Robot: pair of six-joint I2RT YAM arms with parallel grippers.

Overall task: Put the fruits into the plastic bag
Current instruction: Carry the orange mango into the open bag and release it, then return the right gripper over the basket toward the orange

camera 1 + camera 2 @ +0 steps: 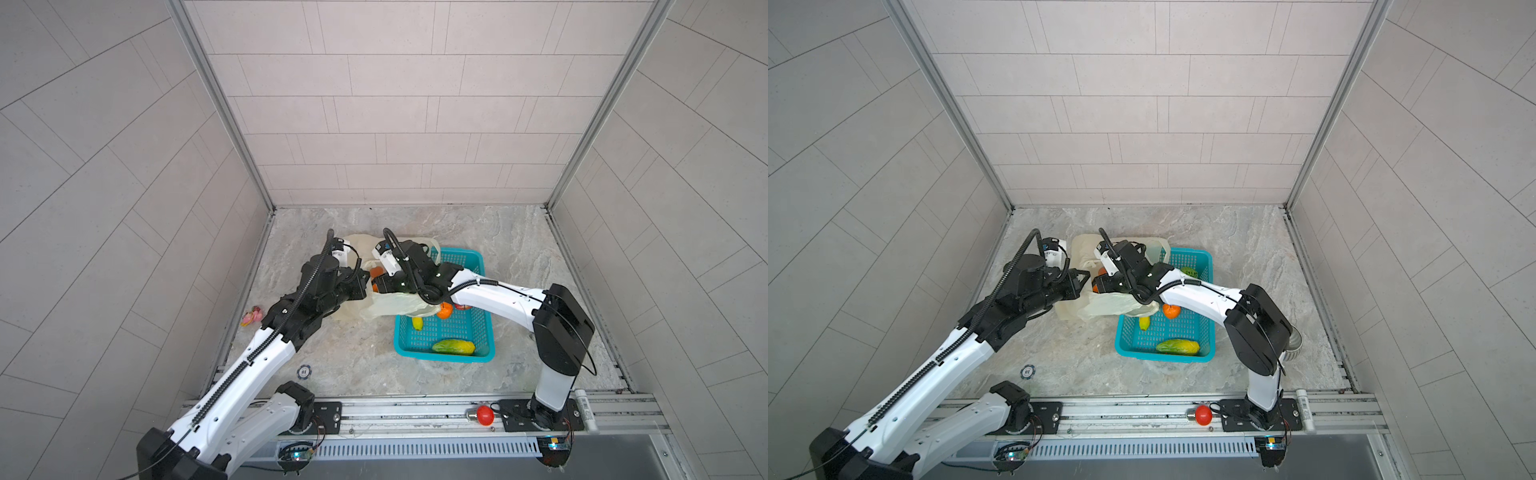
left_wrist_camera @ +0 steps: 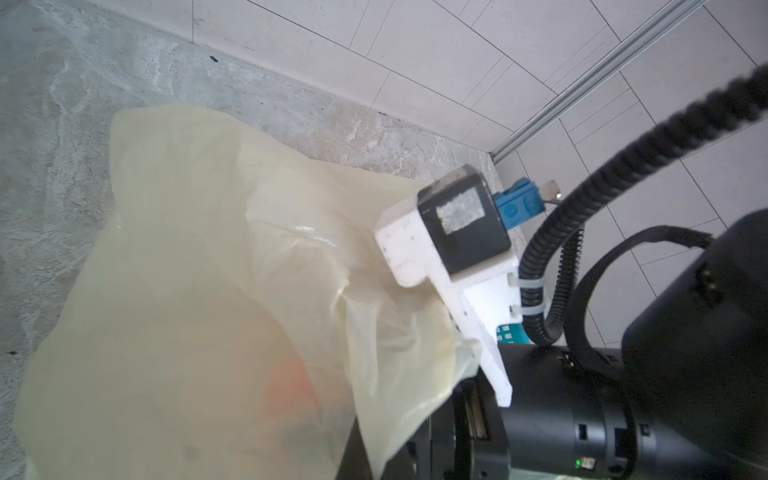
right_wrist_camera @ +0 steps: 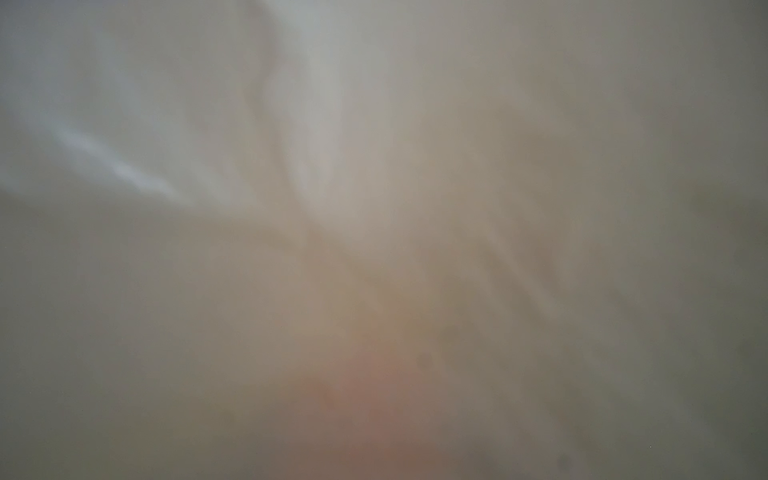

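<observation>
The cream translucent plastic bag (image 1: 390, 305) (image 1: 1108, 305) (image 2: 199, 291) lies left of the teal basket (image 1: 440, 356). My left gripper (image 1: 365, 287) is shut on the bag's near edge and holds the mouth up; the film hides its jaws in the left wrist view. My right gripper (image 1: 377, 281) reaches into the mouth, shut on an orange fruit (image 1: 376, 272) (image 1: 1101, 271). Bag film blurs the right wrist view, leaving only an orange glow (image 3: 374, 407). In the basket lie a banana (image 1: 417, 323), an orange fruit (image 1: 445, 310), a red fruit (image 1: 462, 307), a green fruit (image 1: 1190, 272) and the mango (image 1: 453, 347).
A pink trinket (image 1: 252, 316) lies by the left wall. A small round disc (image 1: 304, 371) sits near the front. A red knob (image 1: 484, 414) and a white tube (image 1: 587, 409) rest on the front rail. Walls close in three sides.
</observation>
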